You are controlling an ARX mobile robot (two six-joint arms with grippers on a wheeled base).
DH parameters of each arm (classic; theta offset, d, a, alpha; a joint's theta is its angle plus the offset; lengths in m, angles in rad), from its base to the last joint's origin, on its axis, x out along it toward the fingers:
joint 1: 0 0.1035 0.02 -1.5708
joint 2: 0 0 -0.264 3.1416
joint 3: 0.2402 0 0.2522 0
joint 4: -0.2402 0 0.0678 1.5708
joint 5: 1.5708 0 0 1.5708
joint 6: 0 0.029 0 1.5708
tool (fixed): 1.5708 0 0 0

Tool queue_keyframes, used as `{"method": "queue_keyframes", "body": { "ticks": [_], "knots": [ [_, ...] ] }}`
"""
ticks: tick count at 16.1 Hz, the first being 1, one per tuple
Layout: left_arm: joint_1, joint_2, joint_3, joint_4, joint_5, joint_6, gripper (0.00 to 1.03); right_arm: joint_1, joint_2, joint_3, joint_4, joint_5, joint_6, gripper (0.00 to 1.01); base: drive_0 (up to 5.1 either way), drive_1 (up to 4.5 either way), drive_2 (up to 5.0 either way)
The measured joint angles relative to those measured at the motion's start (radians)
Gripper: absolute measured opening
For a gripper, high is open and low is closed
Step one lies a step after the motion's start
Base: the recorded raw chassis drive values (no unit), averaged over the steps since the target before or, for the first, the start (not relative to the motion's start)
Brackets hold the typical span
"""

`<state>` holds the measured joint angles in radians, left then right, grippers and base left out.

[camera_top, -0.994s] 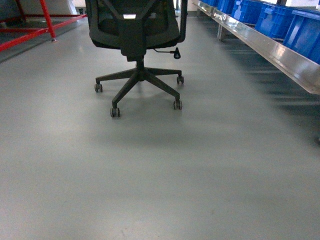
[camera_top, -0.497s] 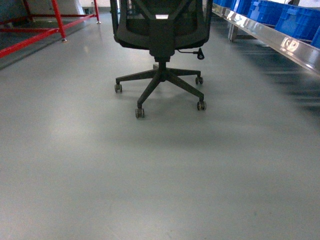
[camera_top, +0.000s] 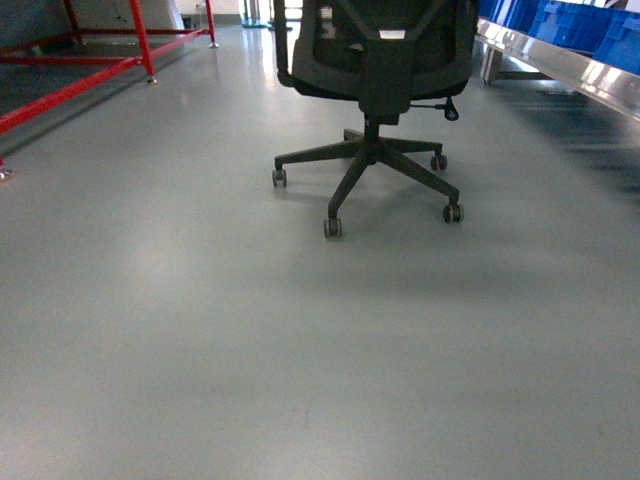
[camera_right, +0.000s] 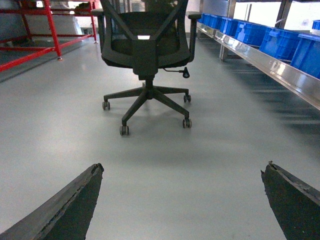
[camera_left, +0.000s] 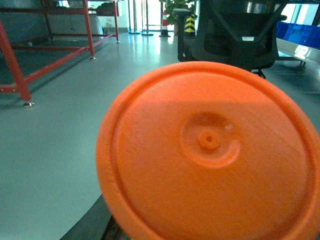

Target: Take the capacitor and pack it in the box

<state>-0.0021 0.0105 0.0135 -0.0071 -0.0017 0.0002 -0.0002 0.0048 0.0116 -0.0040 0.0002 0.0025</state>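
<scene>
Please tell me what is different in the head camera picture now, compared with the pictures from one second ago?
The office chair has shifted toward the right of the head view, the red frame has come further in on the left, and the blue crates have slid further to the right. The grey floor looks the same.

office chair [camera_top: 372, 70] ahead, frame [camera_top: 70, 55] left, crates [camera_top: 560, 20] right (on rail)

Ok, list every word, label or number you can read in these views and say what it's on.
None can be read.
Office chair: a small pale tag on the backrest, too blurred to read.
Orange disc: moulded rings only, no lettering.
Blue crates: no legible marking.
Striped post: yellow-black bands, no text.
</scene>
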Motion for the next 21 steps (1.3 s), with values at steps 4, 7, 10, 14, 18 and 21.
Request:
{"method": "queue_keyframes", "body": {
  "ticks": [4, 7, 10, 14, 18, 21],
  "knots": [
    [0.000, 0.000, 0.000, 0.001, 0.000, 0.000, 0.44, 0.000, 0.000, 0.000, 0.001, 0.000, 0.000, 0.98, -5.0, 2.41, 2.4],
    [0.000, 0.000, 0.000, -0.001, 0.001, 0.000, 0.44, 0.000, 0.000, 0.000, -0.002, 0.000, 0.000, 0.98, -4.9, 2.52, 2.5],
    [0.000, 0.000, 0.000, 0.000, 0.002, 0.000, 0.44, 0.000, 0.000, 0.000, -0.002, 0.000, 0.000, 0.98, -4.8, 2.61, 2.6],
    [0.000, 0.000, 0.000, 0.000, 0.001, 0.000, 0.44, 0.000, 0.000, 0.000, 0.001, 0.000, 0.000, 0.98, -4.9, 2.56, 2.6],
    [0.000, 0.000, 0.000, 0.002, -0.001, 0.000, 0.44, 0.000, 0.000, 0.000, -0.001, 0.000, 0.000, 0.98, -4.9, 2.51, 2.5],
    [0.000, 0.000, 0.000, 0.002, 0.001, 0.000, 0.44, 0.000, 0.000, 0.000, 0.003, 0.000, 0.000, 0.98, -4.9, 2.51, 2.5]
  ]
}}
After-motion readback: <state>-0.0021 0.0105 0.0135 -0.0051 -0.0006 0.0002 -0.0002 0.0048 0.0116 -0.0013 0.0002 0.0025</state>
